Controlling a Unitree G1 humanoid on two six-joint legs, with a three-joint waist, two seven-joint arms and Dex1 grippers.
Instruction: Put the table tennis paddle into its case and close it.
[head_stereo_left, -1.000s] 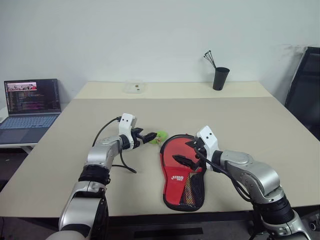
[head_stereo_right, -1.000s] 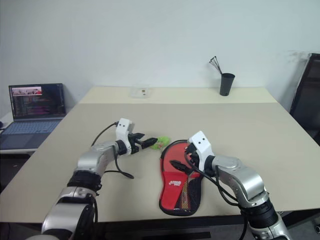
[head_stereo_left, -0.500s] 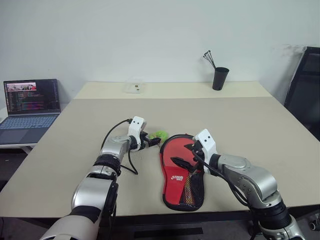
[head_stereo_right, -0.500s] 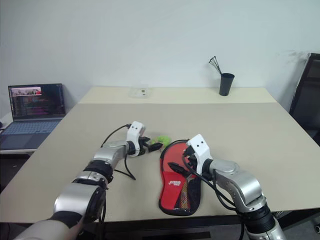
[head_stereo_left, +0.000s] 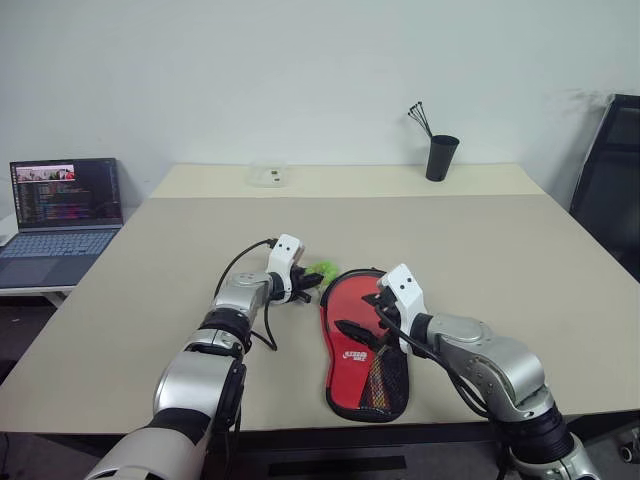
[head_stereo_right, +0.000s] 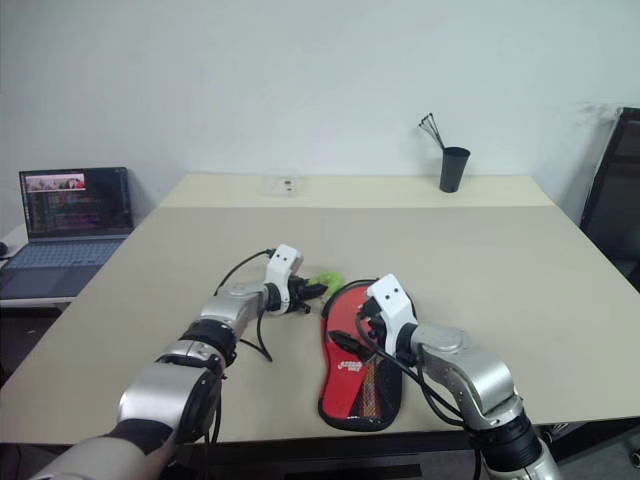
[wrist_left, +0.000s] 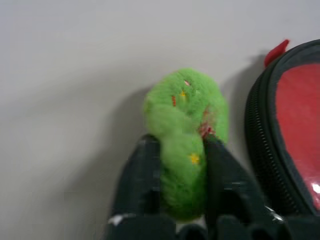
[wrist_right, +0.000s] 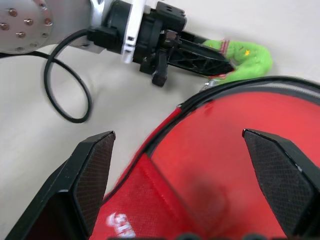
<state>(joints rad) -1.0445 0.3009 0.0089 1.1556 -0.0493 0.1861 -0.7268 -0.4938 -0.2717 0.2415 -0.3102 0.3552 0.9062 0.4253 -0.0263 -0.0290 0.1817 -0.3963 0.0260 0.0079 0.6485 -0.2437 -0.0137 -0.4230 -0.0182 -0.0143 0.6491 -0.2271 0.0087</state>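
The case (head_stereo_left: 345, 378) lies flat near the table's front edge, red side up, showing a white logo, a mesh pocket and a black zipper rim. A fluffy green charm (wrist_left: 185, 115) lies on the table touching the rim's far left end. My left gripper (head_stereo_left: 306, 290) is shut on this charm, one finger pressed to each side. My right gripper (wrist_right: 177, 142) hangs open just above the round part of the case (wrist_right: 220, 155), its fingers spread wide with nothing between them. The table tennis paddle is hidden.
A laptop (head_stereo_left: 62, 210) stands open on a side desk at the left. A black cup (head_stereo_left: 440, 156) holding sticks and a small clear box (head_stereo_left: 268, 176) sit at the table's far side. A black chair (head_stereo_left: 610, 180) stands at the right.
My left gripper has moved right and slightly down to the green charm and shut on it. The right gripper has stayed open over the case.
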